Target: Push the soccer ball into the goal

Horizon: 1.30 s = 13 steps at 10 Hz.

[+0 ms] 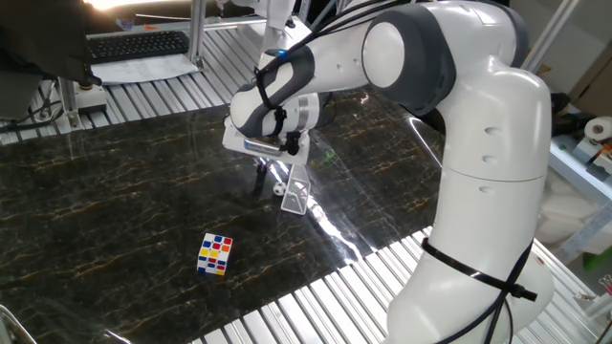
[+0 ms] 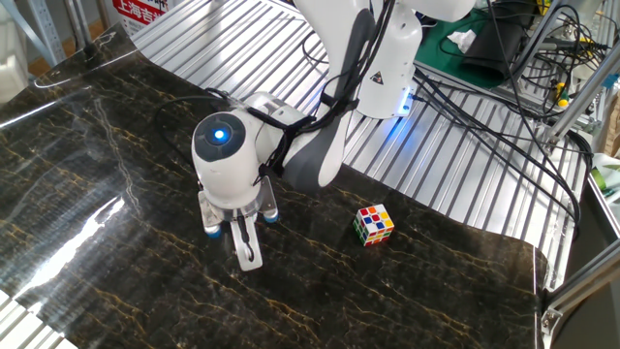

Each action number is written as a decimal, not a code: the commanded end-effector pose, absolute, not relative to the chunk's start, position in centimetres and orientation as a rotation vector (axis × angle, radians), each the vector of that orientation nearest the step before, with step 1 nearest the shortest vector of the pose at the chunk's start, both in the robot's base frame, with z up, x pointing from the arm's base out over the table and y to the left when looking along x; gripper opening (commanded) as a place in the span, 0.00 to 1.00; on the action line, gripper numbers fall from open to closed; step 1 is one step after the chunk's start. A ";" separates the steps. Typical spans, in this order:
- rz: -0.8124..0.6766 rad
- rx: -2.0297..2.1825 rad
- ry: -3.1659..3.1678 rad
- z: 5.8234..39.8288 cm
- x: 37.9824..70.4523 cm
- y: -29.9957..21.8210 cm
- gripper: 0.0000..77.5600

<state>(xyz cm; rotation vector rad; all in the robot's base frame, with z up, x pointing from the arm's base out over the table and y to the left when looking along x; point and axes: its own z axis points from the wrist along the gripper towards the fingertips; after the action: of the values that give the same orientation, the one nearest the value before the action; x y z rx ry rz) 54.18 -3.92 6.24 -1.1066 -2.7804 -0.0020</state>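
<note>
Your gripper [image 1: 260,172] hangs low over the dark marbled table [image 1: 115,201], fingertips just beside the goal [image 1: 296,188]. The soccer ball [image 1: 278,189] sits at the goal's mouth, partly hidden. A coloured cube [image 1: 215,254] lies well apart, nearer you.

A red sign [image 2: 142,9] at the top edge of the other fixed view carries white characters, cropped and too small to read. No other text is legible.
</note>
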 end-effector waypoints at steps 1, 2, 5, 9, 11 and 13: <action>-0.238 -1.186 -2.626 10.5 54.8 -1.5 0.00; -0.227 -1.193 -2.627 11.4 55.1 -0.8 0.00; -0.007 -0.947 -2.729 12.5 55.8 0.7 0.00; 0.123 -0.729 -2.823 13.2 56.1 1.4 0.00; 0.098 -0.621 -2.873 13.8 56.3 1.9 0.00; 0.057 -0.395 -2.976 14.2 56.4 1.9 0.00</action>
<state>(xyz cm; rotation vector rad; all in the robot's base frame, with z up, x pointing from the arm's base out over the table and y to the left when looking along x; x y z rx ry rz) 56.02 1.36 13.20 -0.6556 -2.8557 0.0689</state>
